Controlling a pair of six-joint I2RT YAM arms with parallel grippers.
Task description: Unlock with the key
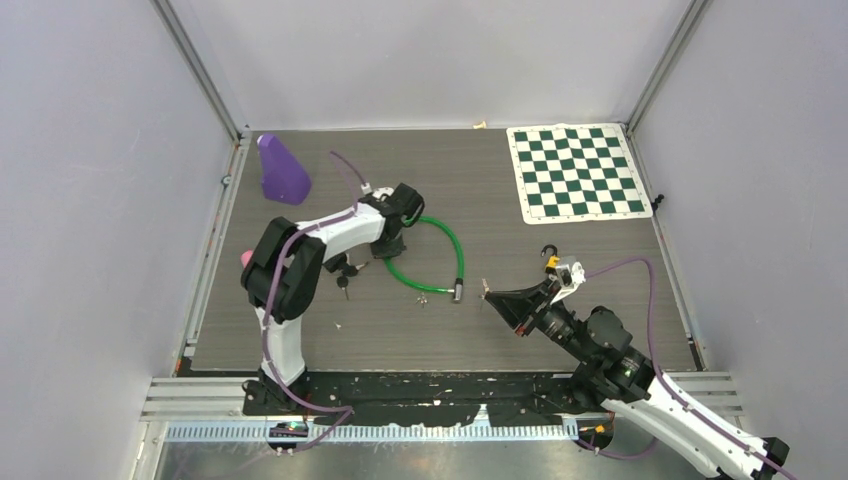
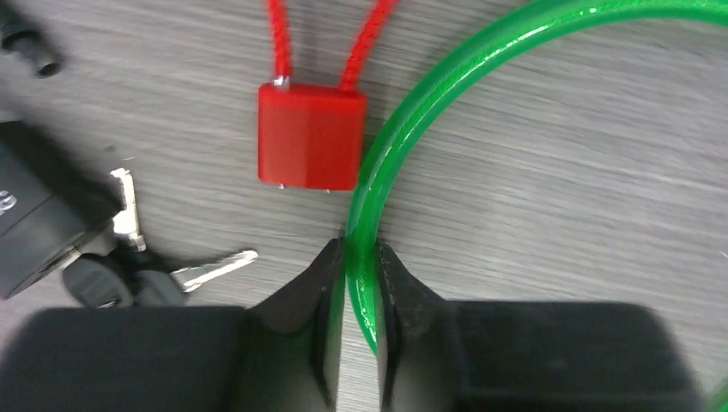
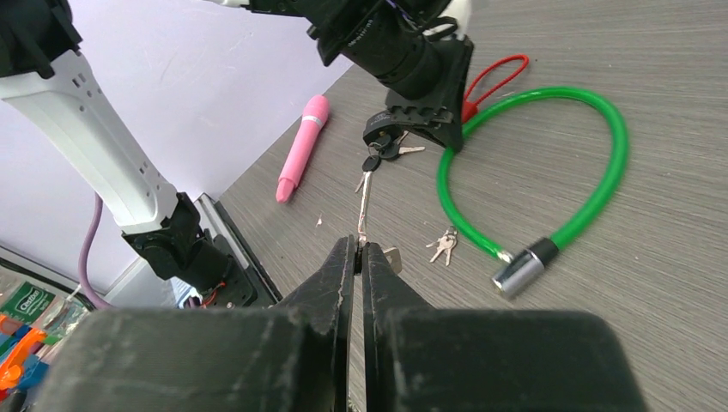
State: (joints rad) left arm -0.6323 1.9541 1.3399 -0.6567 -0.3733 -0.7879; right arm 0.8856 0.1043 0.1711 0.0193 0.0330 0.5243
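A green cable lock (image 1: 459, 250) lies looped mid-table, its silver-and-black lock head (image 3: 519, 270) at the near end, plugged in. My left gripper (image 2: 360, 253) is down on the loop's far left part, and both fingers press the green cable (image 2: 446, 94) between them. My right gripper (image 3: 359, 245) hovers near the lock head (image 1: 459, 292), shut on a silver key (image 3: 364, 206) whose thin blade points ahead; a small silver tag (image 3: 392, 257) hangs beside the tips. A loose bunch of small keys (image 3: 444, 245) lies on the table beside the lock head.
A red padlock (image 2: 309, 137) with a red cable lies beside the green loop. A black padlock (image 2: 34, 232) and its keys (image 2: 129, 275) sit left of it. Elsewhere are a pink cylinder (image 3: 300, 146), a purple cone (image 1: 283, 170), a chessboard mat (image 1: 575, 172) and a small yellow padlock (image 1: 550, 258).
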